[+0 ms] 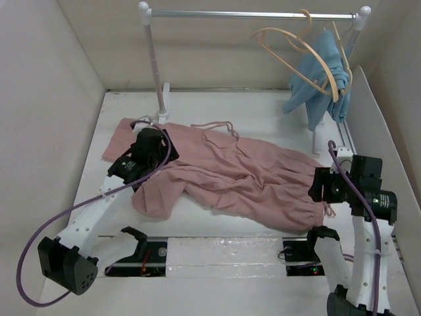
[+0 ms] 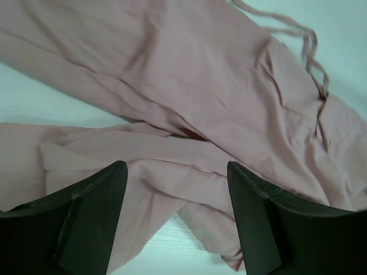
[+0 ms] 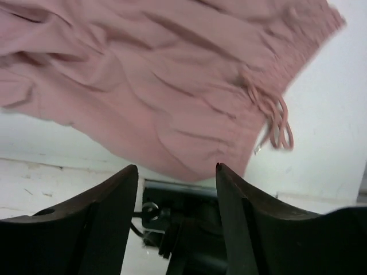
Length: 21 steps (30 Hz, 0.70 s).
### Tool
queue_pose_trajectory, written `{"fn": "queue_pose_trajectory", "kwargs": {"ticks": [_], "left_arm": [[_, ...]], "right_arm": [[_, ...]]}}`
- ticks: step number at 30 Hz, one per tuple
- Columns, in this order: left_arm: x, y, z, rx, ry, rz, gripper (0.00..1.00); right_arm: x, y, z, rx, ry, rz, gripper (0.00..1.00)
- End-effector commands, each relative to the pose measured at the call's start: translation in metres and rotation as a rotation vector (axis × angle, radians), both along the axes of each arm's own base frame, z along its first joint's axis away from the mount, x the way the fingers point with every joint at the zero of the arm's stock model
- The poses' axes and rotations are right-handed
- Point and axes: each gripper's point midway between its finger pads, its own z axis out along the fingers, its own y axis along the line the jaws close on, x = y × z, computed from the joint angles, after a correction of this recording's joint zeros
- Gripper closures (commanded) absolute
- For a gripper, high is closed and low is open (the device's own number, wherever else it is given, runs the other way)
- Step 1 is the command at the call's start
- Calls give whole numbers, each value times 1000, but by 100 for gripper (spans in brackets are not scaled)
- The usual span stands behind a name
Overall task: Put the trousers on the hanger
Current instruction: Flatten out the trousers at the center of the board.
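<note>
Where the arms reach in from the near edge of the white table [image 1: 263, 108], the right gripper [image 1: 321, 184] sits closest, hovering at the right-hand end of the trousers [image 1: 243, 178]. In the right wrist view its fingers [image 3: 103, 217] stand spread with nothing between them. The gathered waistband of the trousers [image 3: 143, 86] lies just ahead of them, and a looped drawstring [image 3: 278, 123] spills off it onto the table.

A little farther in and to the left, the left gripper [image 1: 150, 146] hangs over the other end of the garment. Its wrist view shows the two dark fingers [image 2: 92, 217] held apart above the crumpled fabric of the trousers [image 2: 189, 86], gripping nothing. A thin pink cord [image 2: 309, 46] trails off the cloth at the upper right.

The dusty-pink trousers lie flat and rumpled across the middle of the table, running from the left gripper slantwise down to the right one.

At the back, well apart from the trousers, a metal rail [image 1: 256, 14] on white posts spans the far side. The pale wooden hanger [image 1: 293, 34] hangs from it by its hook, tilted and bare. Just to its right a light-blue garment [image 1: 319, 76] droops from another hanger on the same rail.
</note>
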Motion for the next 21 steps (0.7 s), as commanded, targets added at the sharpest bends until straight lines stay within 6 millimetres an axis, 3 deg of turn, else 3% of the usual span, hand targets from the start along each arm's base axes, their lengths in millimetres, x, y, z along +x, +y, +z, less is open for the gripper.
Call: {"fn": "queue_pose_trajectory", "kwargs": {"ticks": [1, 2, 4, 7, 9, 10, 14, 17, 18, 20, 21], "left_arm": [[-17, 56, -6, -32, 49, 232, 35], [-20, 57, -9, -25, 65, 234, 35], [-34, 84, -15, -87, 76, 379, 35], [-58, 107, -38, -126, 150, 511, 32], [-62, 108, -48, -154, 194, 578, 32], [-67, 112, -52, -151, 211, 629, 26], [-59, 111, -57, -281, 173, 774, 22], [-61, 117, -92, -277, 264, 825, 22], [-69, 138, -118, -240, 346, 899, 22], [-69, 152, -138, -238, 423, 916, 25], [-67, 160, -139, -247, 434, 933, 25]], "right_arm": [[29, 34, 13, 79, -118, 227, 67], [29, 39, 12, 77, -109, 266, 76], [34, 48, -5, 71, -93, 336, 98], [42, 61, -11, 34, -145, 436, 100], [46, 72, -9, 40, -177, 496, 92], [47, 81, -7, 42, -193, 548, 88], [47, 106, -9, 30, -210, 706, 75], [43, 128, -5, 29, -238, 814, 67], [44, 133, -2, 25, -257, 832, 65], [36, 146, -4, 35, -257, 886, 62], [36, 152, -2, 49, -277, 905, 61]]}}
